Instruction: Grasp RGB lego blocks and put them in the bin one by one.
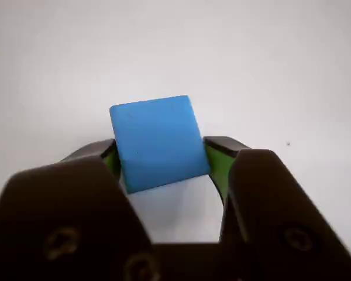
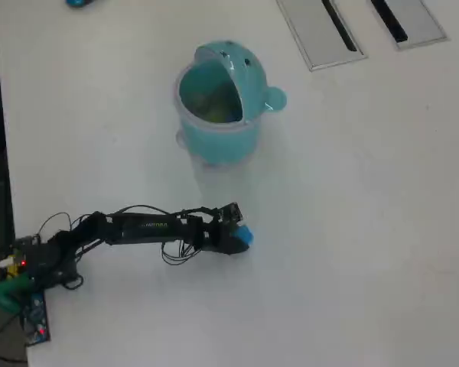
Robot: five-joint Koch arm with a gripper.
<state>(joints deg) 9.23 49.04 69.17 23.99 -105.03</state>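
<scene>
One blue lego block (image 1: 158, 142) fills the centre of the wrist view, seated between the two black jaws of the gripper (image 1: 162, 161). Green pads (image 1: 216, 167) line the inner faces of the jaws and press against the block on its left and right sides: the fingers are closed on the cube. Block sits slightly rotated, its top face toward the camera, the upper half standing clear above the jaw tips. Plain white table (image 1: 269, 64) behind it.

Overhead view: the arm (image 2: 149, 228) stretches from its base at the lower left of the frame toward the centre, lying roughly horizontal across the picture. The gripper (image 2: 241, 238) is at its right end, with the blue block (image 2: 244, 235) showing as a small blue spot at the tip. Loose black wires hang along the arm.

The bin (image 2: 220, 103), a round teal pot with a domed lid tipped back, stands in the upper middle of the frame, well apart from the gripper and above it in the picture. A knob sticks out at its right side. Something yellowish-green lies inside (too blurred to name).

Two flat grey panels (image 2: 317, 30) with black slots occupy the upper right corner. A small teal-blue object (image 2: 78, 3) is cut off by the top edge, upper left.
</scene>
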